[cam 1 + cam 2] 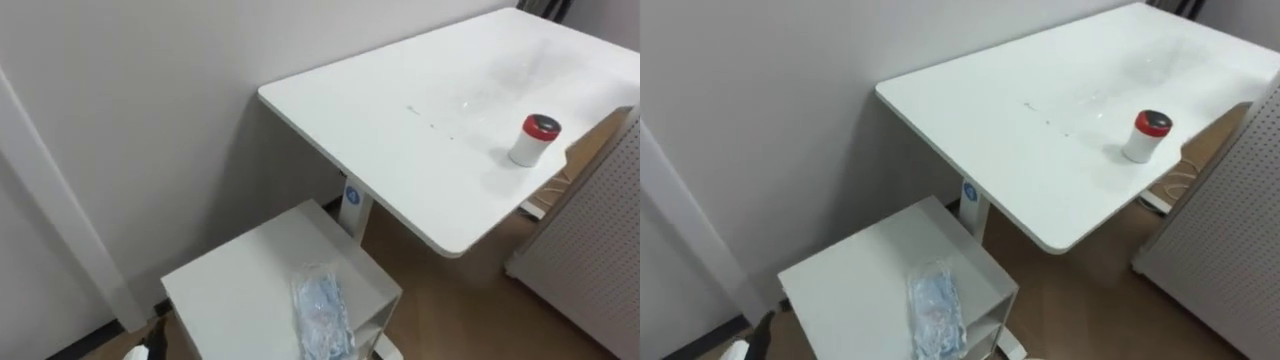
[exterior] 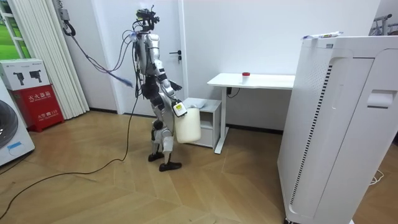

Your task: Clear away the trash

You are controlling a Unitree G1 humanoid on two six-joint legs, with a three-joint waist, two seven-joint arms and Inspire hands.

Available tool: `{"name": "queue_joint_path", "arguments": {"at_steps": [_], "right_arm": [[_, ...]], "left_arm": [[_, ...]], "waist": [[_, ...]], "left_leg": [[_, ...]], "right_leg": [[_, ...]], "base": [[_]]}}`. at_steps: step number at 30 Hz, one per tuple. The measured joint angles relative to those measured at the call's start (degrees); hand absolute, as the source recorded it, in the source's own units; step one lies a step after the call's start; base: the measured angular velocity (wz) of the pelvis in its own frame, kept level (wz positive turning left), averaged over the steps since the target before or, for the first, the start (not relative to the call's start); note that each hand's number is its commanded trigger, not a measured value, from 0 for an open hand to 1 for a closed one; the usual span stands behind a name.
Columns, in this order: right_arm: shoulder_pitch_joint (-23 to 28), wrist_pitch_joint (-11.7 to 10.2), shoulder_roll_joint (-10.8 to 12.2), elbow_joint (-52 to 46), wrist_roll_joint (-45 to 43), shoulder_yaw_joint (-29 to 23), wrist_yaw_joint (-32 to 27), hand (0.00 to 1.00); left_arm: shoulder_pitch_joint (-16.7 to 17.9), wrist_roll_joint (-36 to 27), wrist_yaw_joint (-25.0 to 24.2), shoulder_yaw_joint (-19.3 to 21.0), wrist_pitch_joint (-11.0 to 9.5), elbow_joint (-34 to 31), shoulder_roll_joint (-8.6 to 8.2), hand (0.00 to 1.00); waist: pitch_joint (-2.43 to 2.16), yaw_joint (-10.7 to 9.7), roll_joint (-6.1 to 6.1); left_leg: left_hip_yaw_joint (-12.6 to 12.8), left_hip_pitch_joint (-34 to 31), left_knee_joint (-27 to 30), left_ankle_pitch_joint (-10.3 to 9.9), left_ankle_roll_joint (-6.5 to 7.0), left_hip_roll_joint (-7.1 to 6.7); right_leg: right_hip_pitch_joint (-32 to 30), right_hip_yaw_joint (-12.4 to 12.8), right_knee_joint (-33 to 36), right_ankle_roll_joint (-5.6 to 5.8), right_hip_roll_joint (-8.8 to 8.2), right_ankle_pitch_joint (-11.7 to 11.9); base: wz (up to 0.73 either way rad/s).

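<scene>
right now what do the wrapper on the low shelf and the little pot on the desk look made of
Wrapper: thin clear plastic film over something bluish, judging by wrinkles and glints. Pot: probably matt white plastic with a red lid; too small to be sure.

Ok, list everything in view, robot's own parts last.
desk: one, white, against the wall
small container: one, white with red lid, on the desk
low cabinet: one, white, beside the desk
plastic wrapper: one, clear bluish, on the cabinet's top
tall appliance: one, white, right of the desk
box: one, red, room view's left
curtains: pale, behind the box
bin: one, white, hanging at the robot's hand
hand: one, at the bin's top; the right one
</scene>
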Motion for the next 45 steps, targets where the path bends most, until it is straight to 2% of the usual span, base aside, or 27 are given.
{"name": "queue_joint_path", "arguments": {"at_steps": [3,4,11,12,18,21,25,26,30,34,37,45], "right_arm": [[-2.7,-0.8,-0.1,2.0,-0.3,1.5,0.6,1.00],[-4.0,-0.9,-0.1,2.3,-1.1,2.0,0.7,1.00],[-8.7,-1.7,-0.1,3.7,-1.2,6.3,0.8,1.00],[-9.1,-2.2,-0.1,3.7,-1.1,6.6,0.8,1.00],[-10.9,-3.1,-0.1,3.6,-0.8,7.0,0.3,1.00],[-11.2,-3.6,0.1,3.6,-0.4,7.0,-0.2,1.00],[-11.9,-4.4,0.1,3.6,1.3,7.0,-0.2,1.00],[-12.1,-4.7,0.1,3.4,1.9,7.0,-0.3,1.00],[-12.1,-4.8,0.1,1.6,5.6,8.4,-0.8,1.00],[-12.0,-4.9,0.1,1.4,8.9,8.8,-0.9,1.00],[-12.1,-4.9,0.0,1.4,10.5,9.4,-1.1,1.00],[-12.1,-5.2,-0.8,1.3,11.0,9.5,-2.6,1.00]], "left_arm": [[-3.6,0.0,1.3,-1.3,-2.6,2.2,0.06,0.00],[-5.4,0.1,1.6,-1.8,-3.1,3.9,0.18,0.00],[-12.7,-1.8,2.7,-4.8,-3.5,13.8,0.63,0.00],[-13.9,-1.9,2.8,-5.1,-3.5,14.8,0.64,0.00],[-18.5,-2.0,5.0,-5.2,-4.9,14.9,0.58,0.00],[-19.0,-2.7,6.3,-5.4,-5.8,15.1,0.54,0.00],[-20.1,-2.8,7.3,-5.2,-6.3,15.6,0.65,0.00],[-20.9,-2.9,7.3,-5.4,-6.3,15.7,0.64,0.00],[-22.3,-4.0,7.7,-8.4,-6.4,16.8,0.51,0.00],[-23.5,-4.2,7.6,-10.5,-6.4,18.7,-0.47,0.00],[-23.5,-4.4,7.6,-10.8,-6.4,19.0,-0.44,0.00],[-25.0,-5.1,8.3,-12.5,-6.4,20.1,-0.60,0.00]], "waist": [[0.33,-1.2,0.04],[0.59,-1.6,0.28],[1.17,-3.3,0.95],[1.58,-3.7,1.19],[1.81,-4.5,1.56],[2.25,-6.3,1.97],[2.53,-7.6,1.84],[2.80,-8.0,1.91],[3.22,-9.9,1.72],[3.28,-11.2,1.66],[3.29,-11.9,1.68],[3.30,-12.7,1.71]], "left_leg": [[0.0,-2.6,0.7,-0.1,-0.20,0.23],[-0.1,-4.2,1.6,0.0,-0.21,0.33],[1.5,-9.7,3.1,0.0,-0.22,0.81],[1.7,-10.3,3.5,0.0,-0.22,0.89],[4.9,-15.7,4.8,0.0,-0.22,1.83],[5.3,-16.0,4.7,0.0,-0.22,2.07],[6.7,-17.7,4.9,0.0,-0.22,2.30],[6.8,-18.9,5.6,0.0,-0.22,2.38],[7.2,-21.2,6.8,0.0,-0.22,2.50],[7.5,-22.5,7.6,-0.2,-0.34,2.61],[7.4,-23.4,9.0,-0.9,-0.67,3.48],[7.6,-26.6,12.0,-1.3,-1.03,4.68]], "right_leg": [[-2.6,0.0,0.2,-0.19,0.36,0.1],[-3.7,-0.2,0.2,-0.32,0.37,0.1],[-9.6,1.1,1.1,-0.62,0.57,0.4],[-10.0,1.2,1.2,-0.61,0.58,0.4],[-16.4,1.5,2.5,-1.27,0.65,1.4],[-16.9,1.2,2.5,-1.43,0.68,1.7],[-19.7,1.6,3.8,-1.85,0.64,1.9],[-20.9,1.5,4.4,-1.92,0.51,2.0],[-23.7,2.5,5.9,-2.06,0.57,2.0],[-25.6,2.9,7.6,-2.44,0.56,1.9],[-26.1,2.8,8.4,-2.88,1.01,1.7],[-28.7,3.0,9.7,-3.66,1.87,2.1]], "base": [[-0.03],[0.00],[-0.07],[-0.10],[-0.18],[-0.11],[-0.15],[-0.04],[-0.04],[-0.05],[-0.01],[-0.03]]}}
